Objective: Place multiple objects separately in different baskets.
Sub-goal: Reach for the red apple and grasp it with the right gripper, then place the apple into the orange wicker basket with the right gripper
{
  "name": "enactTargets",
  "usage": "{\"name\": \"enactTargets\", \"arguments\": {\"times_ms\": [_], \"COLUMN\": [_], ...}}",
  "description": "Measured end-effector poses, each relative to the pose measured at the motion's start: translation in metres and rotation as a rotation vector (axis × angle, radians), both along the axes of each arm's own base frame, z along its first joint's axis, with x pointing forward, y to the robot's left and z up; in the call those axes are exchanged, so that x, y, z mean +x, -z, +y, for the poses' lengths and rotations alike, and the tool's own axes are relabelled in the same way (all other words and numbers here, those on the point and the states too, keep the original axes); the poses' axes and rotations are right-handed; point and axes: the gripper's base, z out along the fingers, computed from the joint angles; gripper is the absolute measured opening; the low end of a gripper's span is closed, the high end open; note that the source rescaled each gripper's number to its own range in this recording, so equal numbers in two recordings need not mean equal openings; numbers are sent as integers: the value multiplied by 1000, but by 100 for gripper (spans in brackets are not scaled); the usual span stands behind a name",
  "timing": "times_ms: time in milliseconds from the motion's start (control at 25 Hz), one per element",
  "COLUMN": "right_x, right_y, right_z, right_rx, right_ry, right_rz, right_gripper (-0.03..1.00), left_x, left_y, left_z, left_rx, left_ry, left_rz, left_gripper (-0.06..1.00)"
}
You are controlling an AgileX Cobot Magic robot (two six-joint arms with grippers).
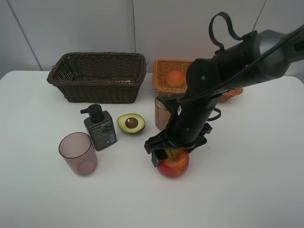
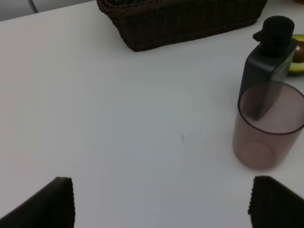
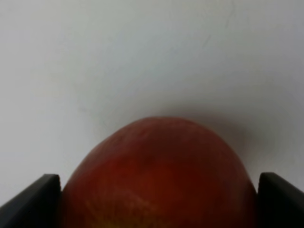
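Gripping the red apple (image 3: 156, 180), the right fingers (image 3: 38, 199) press one against each of its sides, with the fruit filling the whole gap between them. The apple sits on the white bench (image 1: 247, 180) directly under the right arm, which reaches down over it from above.

Left fingers (image 2: 47, 204): spread wide apart, nothing between them, bare bench below and ahead.

Positions relative to the left fingers:
- Translucent mauve cup (image 2: 268, 128): upright on the bench, nearest item ahead of the fingers, off toward one finger's side.
- Dark green pump bottle (image 2: 268, 61): upright, just beyond the cup and partly seen through the cup's wall.
- Dark brown basket (image 2: 190, 23): farther ahead, well apart from the fingers.

Positions relative to the right fingers:
- Halved avocado (image 1: 131, 123): cut face up with the stone showing, near the fingers, between them and the pump bottle.
- Second mauve cup (image 1: 160, 114): just beyond the fingers, partly hidden by the arm.
- Light orange-tan basket (image 1: 161, 83): beyond that cup, beside the dark brown basket. A round orange fruit (image 1: 174, 78) lies inside it. The arm hides much of this basket.

The dark brown basket's contents cannot be made out.
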Motion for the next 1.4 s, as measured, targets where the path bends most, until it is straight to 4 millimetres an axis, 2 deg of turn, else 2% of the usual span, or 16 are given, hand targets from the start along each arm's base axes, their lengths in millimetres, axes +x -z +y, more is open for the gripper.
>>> {"name": "enactTargets", "arguments": {"times_ms": [320, 520, 880, 1200, 1240, 1400], "right_x": [-1, -3, -9, -2, 1, 18], "right_y": [-2, -11, -39, -68, -76, -95], "right_z": [-1, -2, -10, -39, -49, -64], "right_rx": [-5, 1, 17, 23, 14, 6], "right_ry": [-3, -6, -27, 24, 29, 60], "right_rz": [8, 3, -6, -26, -28, -53], "right_gripper": [77, 77, 77, 77, 77, 77], "left_x": [0, 0, 0, 0, 0, 0], "left_y": [0, 0, 0, 0, 0, 0], "left_z": [0, 0, 0, 0, 0, 0], "left_rx": [0, 0, 0, 0, 0, 0], "left_ry": [0, 0, 0, 0, 0, 0], "left_rz": [0, 0, 0, 0, 0, 0], "left_gripper": [97, 97, 97, 97, 97, 97]}}
